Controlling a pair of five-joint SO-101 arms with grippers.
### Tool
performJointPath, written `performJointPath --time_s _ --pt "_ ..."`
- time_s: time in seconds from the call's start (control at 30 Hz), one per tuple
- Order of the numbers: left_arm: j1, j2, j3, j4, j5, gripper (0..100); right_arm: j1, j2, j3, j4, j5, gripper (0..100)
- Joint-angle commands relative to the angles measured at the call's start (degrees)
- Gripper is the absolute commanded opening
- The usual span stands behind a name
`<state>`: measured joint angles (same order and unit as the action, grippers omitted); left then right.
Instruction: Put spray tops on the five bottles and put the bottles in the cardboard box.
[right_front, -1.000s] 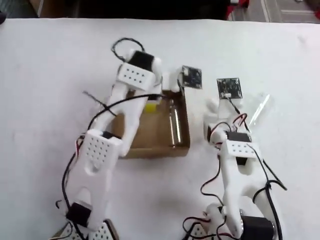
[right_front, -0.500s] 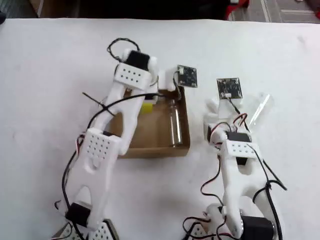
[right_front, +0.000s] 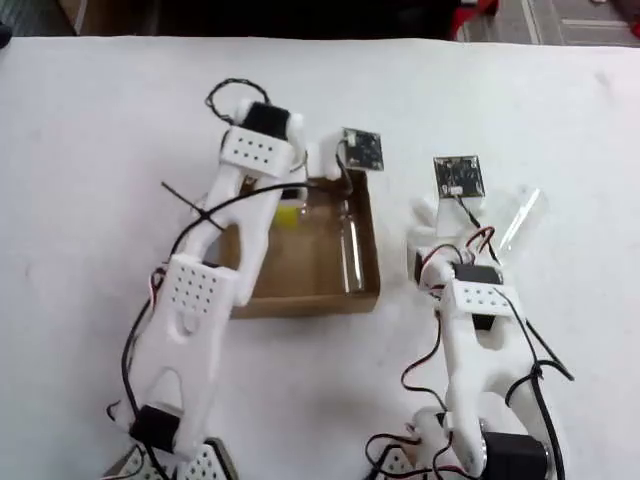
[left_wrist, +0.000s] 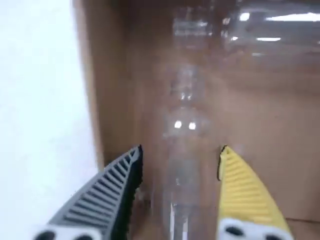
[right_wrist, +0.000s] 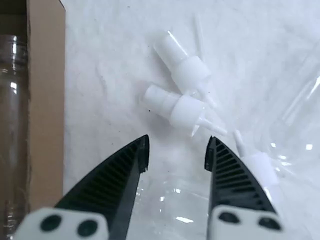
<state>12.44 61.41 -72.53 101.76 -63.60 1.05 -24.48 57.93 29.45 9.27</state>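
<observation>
Progress: early going. One clear bottle (right_front: 350, 246) lies in the cardboard box (right_front: 300, 300), and there may be a second at the far end, though I can't tell for sure. That leaves most of the five bottles to go.
Bottle in box: it lies lengthwise along the box's right wall. It is see-through with bright glints, and I can't make out whether it has a top on.
Left gripper (left_wrist: 180, 150): down inside the box, jaws spread either side of a clear bottle, not clamped on it. Looks released.
Right gripper (right_wrist: 175, 141): jaws apart and holding nothing, hovering over the white surface (right_front: 100, 120) just right of the box.
Spray tops (right_wrist: 176, 107): two white ones lie loose side by side on the surface, not fitted to anything.
Loose bottles (right_wrist: 300, 112): clear ones lie on the surface right of the box, one of them with what looks like a white top beside its neck.
Left to do: by my read, cap the loose bottles, then box them.
</observation>
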Motion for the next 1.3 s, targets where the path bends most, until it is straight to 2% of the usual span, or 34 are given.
performJointPath --time_s 0.0,0.13,0.37,0.57,0.7,0.8,1.03,1.2,1.27 --pt "-1.0 -5.8 1.8 0.6 1.9 28 0.1 -0.9 -1.3 -0.7 0.1 16.3" --pt "-0.7 -4.5 6.3 0.2 1.8 28 0.1 -0.9 -1.3 -0.7 0.1 16.3" --pt "1.7 -2.2 6.3 -3.5 2.3 27 0.3 -0.9 -1.3 -0.7 0.1 16.3" --pt "4.2 0.1 6.2 -3.6 1.9 13 0.3 -0.9 -1.3 -0.7 0.1 16.3" --pt "3.6 -3.3 5.2 -1.9 2.4 3 0.3 -0.9 -1.3 -0.7 0.1 16.3" --pt "3.0 -7.8 1.4 0.6 3.3 3 0.3 -0.9 -1.3 -0.7 0.1 16.3" --pt "2.4 -18.9 -7.2 0.5 21.8 2 0.3 -0.9 -1.3 -0.7 0.1 16.3" --pt "1.9 -25.5 -7.8 0.7 42.1 2 0.3 -0.9 -1.3 -0.7 0.1 16.3" --pt "0.9 -27.9 -7.8 0.7 47.6 2 0.4 -0.9 -1.3 -0.7 0.1 16.3"
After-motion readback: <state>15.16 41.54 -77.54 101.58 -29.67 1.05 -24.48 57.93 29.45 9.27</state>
